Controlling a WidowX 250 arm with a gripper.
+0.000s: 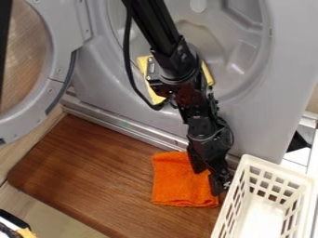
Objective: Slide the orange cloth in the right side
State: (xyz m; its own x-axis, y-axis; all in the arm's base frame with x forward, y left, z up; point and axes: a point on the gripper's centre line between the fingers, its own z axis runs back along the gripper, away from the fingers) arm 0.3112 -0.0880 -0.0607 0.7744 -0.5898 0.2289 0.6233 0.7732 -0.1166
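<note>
Evidently, the camera view shows the black arm entering from the top edge and reaching down to the lower right. Its claw is at the right part of the orange cloth, jaws apart, with orange fabric visible between them. The cloth lies on the brown wooden desk, near its right side. A white slotted basket stands just right of the claw. Behind are a grey machine front and its round door, swung open at left.
</note>
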